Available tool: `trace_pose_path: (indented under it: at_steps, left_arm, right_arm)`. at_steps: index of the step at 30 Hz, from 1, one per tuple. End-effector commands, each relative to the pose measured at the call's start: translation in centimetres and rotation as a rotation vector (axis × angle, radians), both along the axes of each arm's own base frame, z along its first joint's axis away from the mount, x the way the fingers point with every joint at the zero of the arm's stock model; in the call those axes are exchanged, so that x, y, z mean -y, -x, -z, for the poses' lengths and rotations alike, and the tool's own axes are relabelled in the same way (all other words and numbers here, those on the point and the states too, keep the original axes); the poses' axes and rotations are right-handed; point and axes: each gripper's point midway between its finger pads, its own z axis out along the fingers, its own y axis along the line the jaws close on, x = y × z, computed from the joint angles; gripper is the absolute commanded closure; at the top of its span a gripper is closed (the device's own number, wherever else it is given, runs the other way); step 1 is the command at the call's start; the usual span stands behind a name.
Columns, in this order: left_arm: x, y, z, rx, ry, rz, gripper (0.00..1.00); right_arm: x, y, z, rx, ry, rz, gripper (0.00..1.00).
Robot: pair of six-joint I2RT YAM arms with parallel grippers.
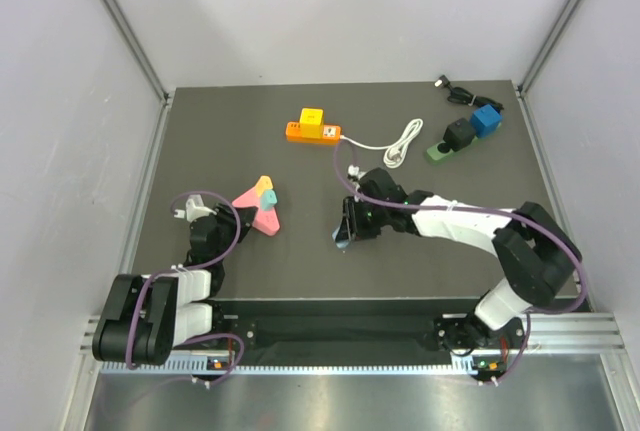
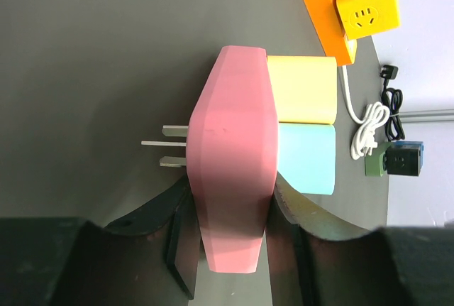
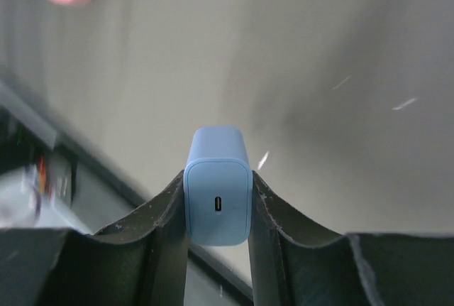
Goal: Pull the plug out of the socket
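A pink socket block (image 2: pixel 234 157) is held above the dark table, with metal prongs (image 2: pixel 167 143) on one side and a yellow plug (image 2: pixel 301 89) and a light blue plug (image 2: pixel 305 157) seated in the other. My left gripper (image 2: pixel 234 228) is shut on its narrow end. From above, the socket (image 1: pixel 262 209) sits just right of the left gripper (image 1: pixel 240 219). My right gripper (image 3: pixel 216 210) is shut on a separate light blue plug (image 3: pixel 216 192) with a small port facing the camera. The right gripper (image 1: pixel 347 229) holds it well apart from the socket.
An orange power strip (image 1: pixel 312 132) with a yellow cube (image 1: pixel 312 117) plugged in lies at the back, its white cable (image 1: pixel 400 141) coiled to the right. A green and black adapter (image 1: pixel 447 144), a blue cube (image 1: pixel 487 121) and a black cable (image 1: pixel 455 91) sit at the back right.
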Motion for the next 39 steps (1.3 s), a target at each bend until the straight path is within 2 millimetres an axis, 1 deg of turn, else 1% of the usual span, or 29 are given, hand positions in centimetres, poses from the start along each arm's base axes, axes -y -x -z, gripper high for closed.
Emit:
trace_pose_path:
  at_steps: [1,2,3,5,6,8,10,11,12,14,15,16,18,22,25,29,31,33,35,36,38,39]
  left_arm:
    - [-1.0,3.4,4.8,-0.154,-0.056,-0.021,1.0]
    - [-1.0,3.4,4.8,-0.154,-0.056,-0.021,1.0]
    - [-1.1,3.4,4.9,-0.157,-0.056,-0.023,1.0]
    - [-1.0,3.3,4.8,-0.154,-0.054,-0.023,1.0]
    - [-1.1,3.4,4.8,-0.154,-0.054,-0.025,1.0]
    - [-1.1,3.4,4.9,-0.159,-0.054,-0.025,1.0]
    - [-1.1,3.4,4.9,-0.157,-0.054,-0.027,1.0]
    - [-1.1,3.3,4.8,-0.152,-0.055,-0.026,1.0]
    - [-1.1,3.3,4.8,-0.154,-0.054,-0.025,1.0]
    - [-1.1,3.4,4.9,-0.158,-0.057,-0.022,1.0]
    - [-1.0,3.3,4.8,-0.154,-0.056,-0.021,1.0]
    - [-1.0,3.4,4.9,-0.158,-0.057,-0.019,1.0]
    - [-1.0,3.4,4.9,-0.158,-0.057,-0.019,1.0]
    - [-1.0,3.3,4.8,-0.158,-0.057,-0.017,1.0]
    - [-1.0,3.3,4.8,-0.156,-0.06,-0.016,1.0]
    - [-1.0,3.4,4.9,-0.161,-0.058,-0.018,1.0]
    - [-1.1,3.3,4.8,-0.158,-0.059,-0.021,1.0]
    - [-1.0,3.3,4.8,-0.158,-0.059,-0.019,1.0]
    - [-1.0,3.4,4.9,-0.161,-0.059,-0.014,1.0]
    - [-1.0,3.3,4.9,-0.161,-0.061,-0.017,1.0]
    - [-1.0,3.4,4.9,-0.162,-0.063,-0.014,1.0]
    - [-1.0,3.3,4.9,-0.16,-0.061,-0.013,1.0]
  right_arm:
    - [-1.7,4.9,-4.2,0.041,-0.206,-0.325,1.0]
    - [-1.7,5.6,-4.5,0.043,-0.23,-0.366,0.99]
    - [-1.6,7.3,-4.6,0.0,-0.269,-0.428,0.97]
    - [-1.4,9.1,-4.7,-0.05,-0.305,-0.51,0.95]
    - [-1.2,9.4,-4.2,-0.065,-0.298,-0.522,0.94]
    - [-1.0,9.6,-3.7,-0.066,-0.281,-0.539,0.94]
    - [-0.7,9.6,-2.6,-0.099,-0.244,-0.546,0.93]
    - [-0.6,9.4,-2.0,-0.095,-0.216,-0.554,0.94]
    - [-0.3,9.6,-0.8,-0.141,-0.184,-0.556,0.95]
    - [-0.5,9.5,-0.4,-0.138,-0.166,-0.588,0.95]
    - [-0.6,9.6,0.2,-0.153,-0.154,-0.601,0.94]
    - [-0.9,9.4,0.0,-0.148,-0.156,-0.611,0.93]
    - [-1.0,9.7,0.7,-0.154,-0.134,-0.642,0.9]
    - [-1.6,9.4,0.9,-0.155,-0.116,-0.671,0.86]
    - [-2.0,10.0,1.2,-0.163,-0.104,-0.713,0.84]
    - [-2.2,11.5,1.8,-0.191,-0.088,-0.795,0.85]
    - [-2.4,11.2,2.1,-0.19,-0.071,-0.801,0.83]
    - [-2.7,11.1,2.2,-0.184,-0.06,-0.809,0.79]
    - [-2.8,10.8,2.1,-0.171,-0.06,-0.81,0.72]
    - [-3.0,10.6,2.0,-0.164,-0.061,-0.812,0.65]
    - [-3.0,10.3,1.9,-0.147,-0.051,-0.808,0.57]
    - [-3.1,9.9,1.9,-0.134,-0.039,-0.803,0.49]
